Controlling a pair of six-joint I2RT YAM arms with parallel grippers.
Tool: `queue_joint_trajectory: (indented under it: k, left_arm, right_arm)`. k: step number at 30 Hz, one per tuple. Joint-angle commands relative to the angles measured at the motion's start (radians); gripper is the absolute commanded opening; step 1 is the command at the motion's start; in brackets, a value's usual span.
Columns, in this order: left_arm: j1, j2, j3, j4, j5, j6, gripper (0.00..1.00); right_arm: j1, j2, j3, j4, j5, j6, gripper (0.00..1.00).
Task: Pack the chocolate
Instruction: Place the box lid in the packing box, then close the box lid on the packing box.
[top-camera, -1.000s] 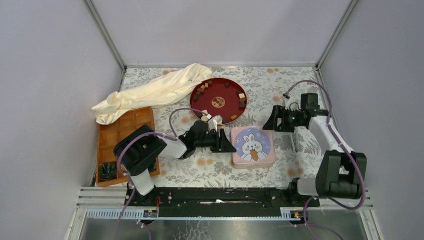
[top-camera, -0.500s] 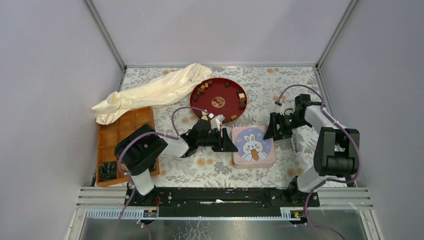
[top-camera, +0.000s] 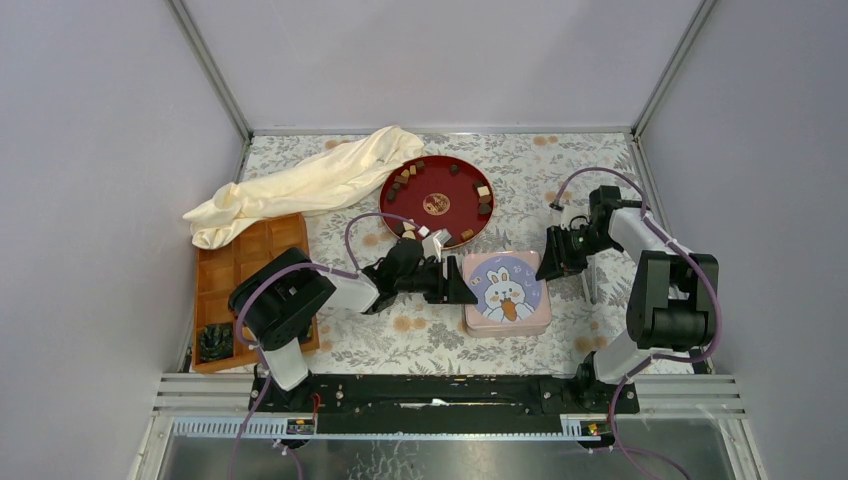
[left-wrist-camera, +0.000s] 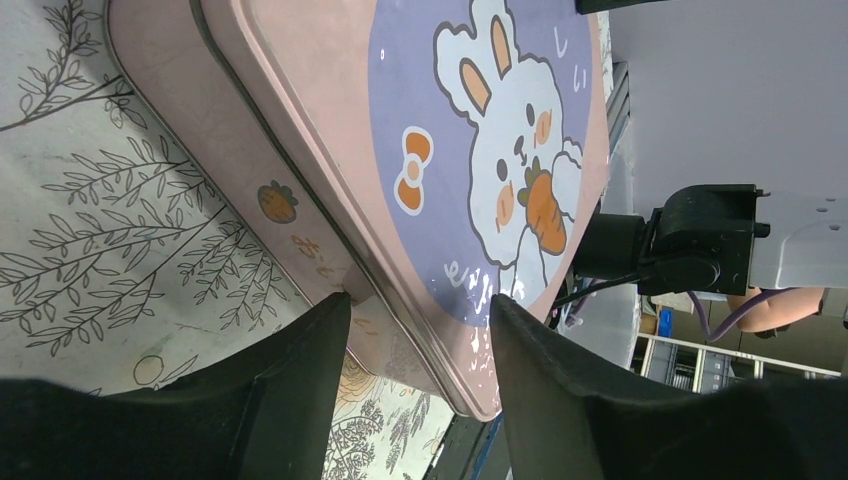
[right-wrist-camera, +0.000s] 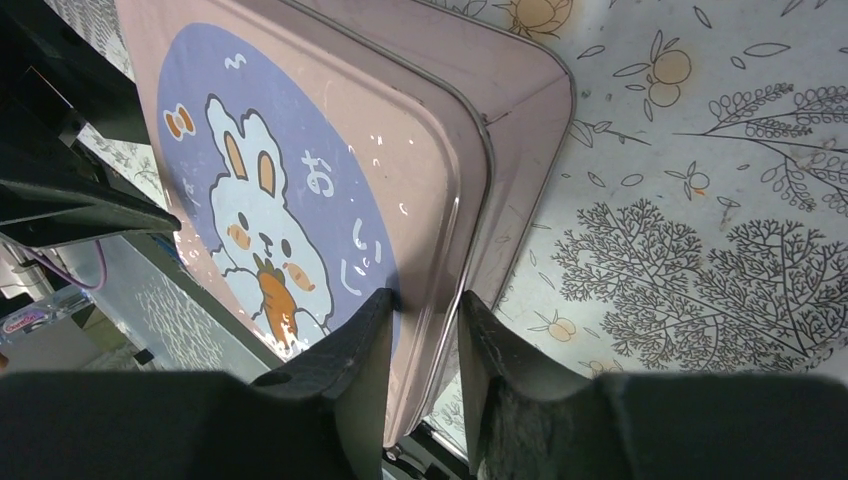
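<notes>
"On the table (top-camera: 600, 170), where is the chocolate (top-camera: 403, 180)?" asks Ben.

"It sits on the red plate (top-camera: 455, 190) at the back," says Mia. "Small brown, tan and white bits lie near the rim."

"What is in front of the plate?"

"A pink tin (left-wrist-camera: 160, 100) with a bunny (right-wrist-camera: 255, 230) on its lid (top-camera: 506, 290). The lid is on. The tin is near the plate but does not touch it."

"Where is the left gripper (left-wrist-camera: 418, 300)?"

"It lies low at the left side of the tin. Its fingers (left-wrist-camera: 290, 400) stand wide apart. One finger is by the side wall, and the other is over the top of the lid. The lid's edge is in the gap. It has hold of nothing."

"And the right gripper (right-wrist-camera: 425, 295)?"

"It is at the right side of the tin, near the far corner. Its fingers are close together. One is on top of the lid by the bunny, one is at the side wall, and the lid's edge is between them. I cannot tell if they pinch the edge or just sit beside it."

"What else is there?"

"A cream cloth (top-camera: 310, 185) lies bunched at the back left, just beside the plate. A wooden tray (top-camera: 250, 250) is at the left edge, and the left arm (top-camera: 285, 300) hangs over part of it. A dark coil (top-camera: 214, 342) sits in its near corner."
</notes>
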Motion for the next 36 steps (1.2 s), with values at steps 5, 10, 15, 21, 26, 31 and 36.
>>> queue_joint_trajectory:
  k: [5, 10, 15, 21, 26, 31, 36]
  left_arm:
    - [-0.014, 0.002, 0.036, -0.008, -0.027, 0.035, 0.61]
    - [-0.015, -0.002, 0.042, -0.039, -0.041, 0.048, 0.61]
    - [-0.019, -0.011, 0.054, -0.075, -0.06, 0.062, 0.62]
    - [-0.022, -0.031, 0.055, -0.086, -0.066, 0.072, 0.71]
    - [-0.023, -0.059, 0.045, -0.051, -0.059, 0.066, 0.73]
    - [-0.025, -0.124, 0.009, -0.007, -0.078, 0.059, 0.73]
    - [-0.024, -0.274, -0.053, -0.068, -0.173, 0.1, 0.7]
  right_arm:
    - [0.011, 0.006, 0.047, -0.055, 0.019, -0.02, 0.3]
    - [0.011, 0.015, 0.059, -0.052, 0.074, -0.042, 0.35]
    - [0.011, -0.008, 0.053, -0.037, 0.113, -0.055, 0.4]
    - [0.011, -0.07, 0.05, -0.044, 0.143, -0.104, 0.43]
    - [0.011, -0.172, 0.06, -0.073, 0.068, -0.183, 0.6]
    - [0.01, -0.256, 0.068, -0.085, 0.075, -0.265, 0.68]
    - [-0.028, -0.313, 0.046, -0.059, 0.173, -0.305, 0.6]
